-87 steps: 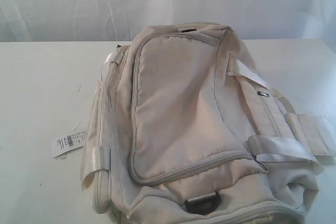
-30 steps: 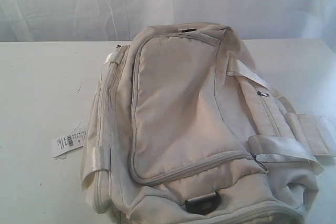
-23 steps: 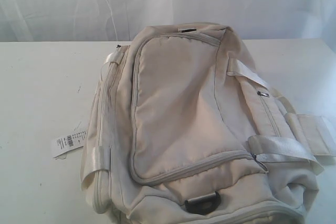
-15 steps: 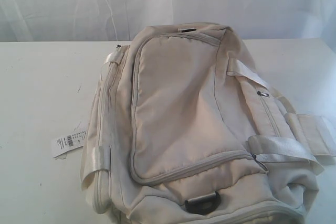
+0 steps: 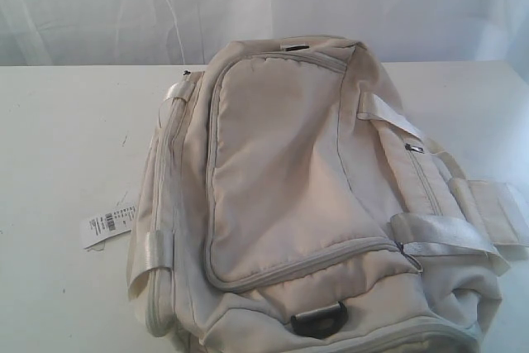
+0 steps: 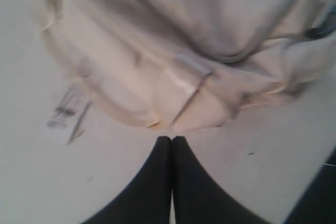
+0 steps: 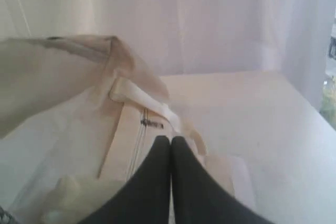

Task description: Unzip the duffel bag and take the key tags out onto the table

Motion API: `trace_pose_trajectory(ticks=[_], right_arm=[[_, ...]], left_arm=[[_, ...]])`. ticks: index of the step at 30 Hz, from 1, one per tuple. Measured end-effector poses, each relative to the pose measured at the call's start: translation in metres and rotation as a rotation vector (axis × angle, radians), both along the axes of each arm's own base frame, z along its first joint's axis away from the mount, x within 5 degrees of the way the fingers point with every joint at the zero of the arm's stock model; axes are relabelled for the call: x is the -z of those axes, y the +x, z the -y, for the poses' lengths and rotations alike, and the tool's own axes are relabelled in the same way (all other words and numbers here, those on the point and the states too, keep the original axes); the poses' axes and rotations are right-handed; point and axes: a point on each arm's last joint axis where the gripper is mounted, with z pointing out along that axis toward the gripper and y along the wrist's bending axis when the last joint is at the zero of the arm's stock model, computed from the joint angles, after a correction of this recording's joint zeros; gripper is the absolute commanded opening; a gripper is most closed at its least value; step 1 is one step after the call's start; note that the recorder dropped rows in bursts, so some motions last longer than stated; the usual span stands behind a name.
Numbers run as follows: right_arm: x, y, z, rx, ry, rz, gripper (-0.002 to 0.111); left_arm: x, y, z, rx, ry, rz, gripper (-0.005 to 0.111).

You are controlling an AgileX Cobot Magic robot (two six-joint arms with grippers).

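The duffel bag [image 5: 281, 196] blocks the middle; open table [image 5: 58, 138] lies left.

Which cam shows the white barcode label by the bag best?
Exterior view: the white paper barcode label lies sharp on the table, beside the cream fabric duffel bag. Left wrist view shows only a blurred smear of it. Right wrist view misses it.

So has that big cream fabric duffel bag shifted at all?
No. The cream duffel bag keeps its place beside the white paper barcode label.
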Motion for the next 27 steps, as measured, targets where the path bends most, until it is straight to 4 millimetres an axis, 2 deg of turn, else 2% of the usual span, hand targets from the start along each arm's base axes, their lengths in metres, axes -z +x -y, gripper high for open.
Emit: trace_pose_trajectory(ticks=[4, 8, 13, 16, 20, 22, 24, 25, 26, 27], right_arm=[[-0.009, 0.0, 0.0, -0.002, 0.081, 0.1, 0.0], [-0.015, -0.001, 0.0, -0.011, 0.225, 0.179, 0.0], [-0.024, -0.002, 0.0, -0.033, 0.347, 0.29, 0.0], [-0.023, -0.002, 0.0, -0.044, 0.488, 0.288, 0.0], [-0.013, -0.001, 0.0, -0.001, 0.608, 0.104, 0.0], [-0.016, -0.004, -0.001, 0.026, 0.629, 0.007, 0.0], [-0.034, -0.004, -0.003, 0.019, 0.601, -0.063, 0.0], [-0.05, 0.001, -0.006, -0.002, 0.556, -0.127, 0.0], [-0.058, 0.006, -0.007, -0.016, 0.526, -0.171, 0.0], [-0.071, 0.018, -0.01, -0.049, 0.459, -0.272, 0.0]], left_arm=[[-0.01, 0.007, 0.022, 0.237, -0.075, -0.001, 0.0], [-0.009, 0.024, 0.032, 0.27, -0.116, -0.083, 0.0], [0.004, 0.054, 0.042, 0.295, -0.08, -0.217, 0.0], [0.007, 0.066, 0.048, 0.321, -0.069, -0.245, 0.0], [0.011, 0.077, 0.054, 0.344, -0.081, -0.264, 0.0], [0.012, 0.081, 0.055, 0.344, -0.091, -0.262, 0.0], [0.011, 0.084, 0.058, 0.337, -0.132, -0.251, 0.0], [0.01, 0.086, 0.06, 0.34, -0.158, -0.244, 0.0], [0.01, 0.086, 0.061, 0.345, -0.169, -0.24, 0.0], [0.009, 0.086, 0.062, 0.355, -0.178, -0.23, 0.0]])
